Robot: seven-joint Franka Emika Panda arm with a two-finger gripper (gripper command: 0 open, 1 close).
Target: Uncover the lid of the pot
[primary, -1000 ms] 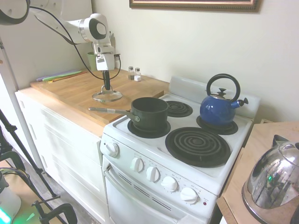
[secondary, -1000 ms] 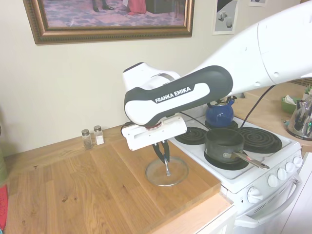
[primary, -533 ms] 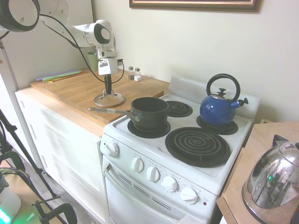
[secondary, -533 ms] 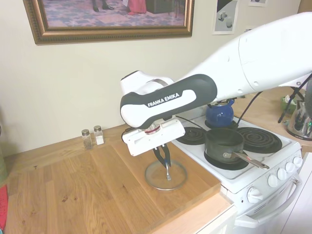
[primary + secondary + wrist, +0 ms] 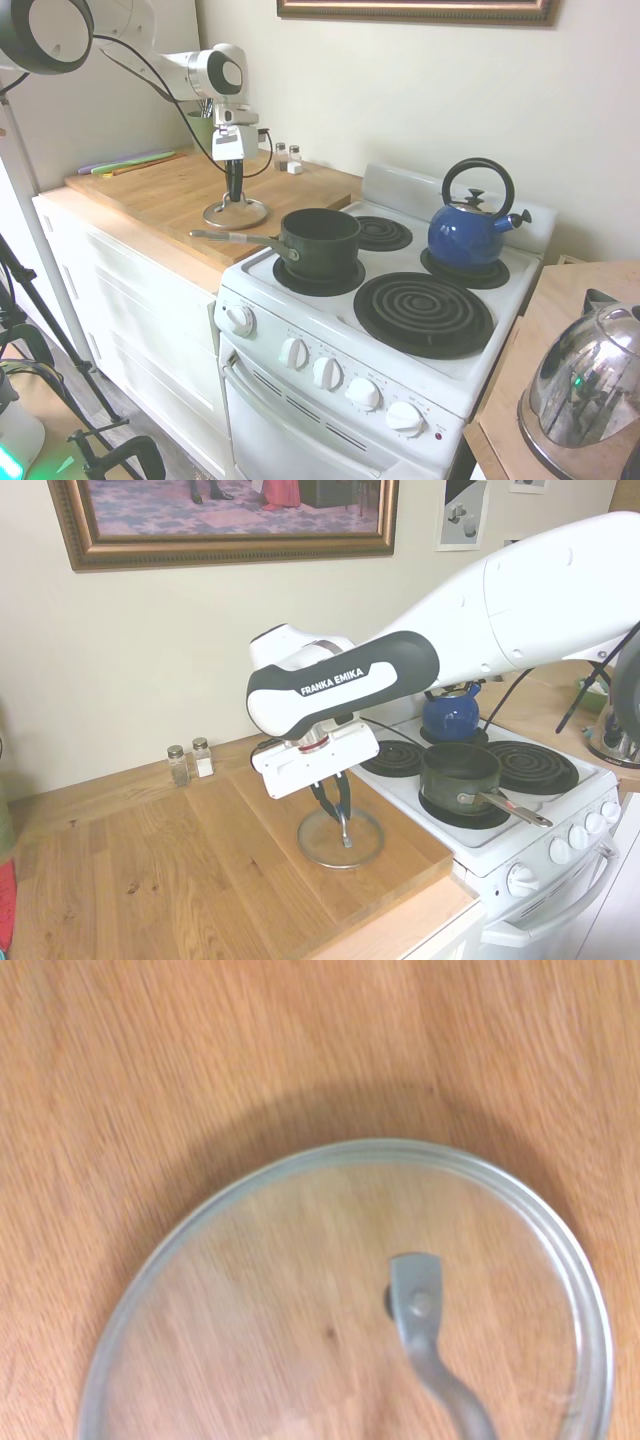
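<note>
- Jaws of the gripper look pinched on the loop handle of the lid; from my screens I read them as closed around it, pointing straight down.
- White stove comes next by size, its dark coil burners showing.
- Wooden countertop sits beside the stove, and I see the glass lid on it, under the gripper.
- Blue kettle stands on a rear burner.
- Dark saucepan, the pot, sits uncovered on a front burner, well apart from the lid, its long handle toward the counter.
- Two small shakers stand by the wall.
</note>
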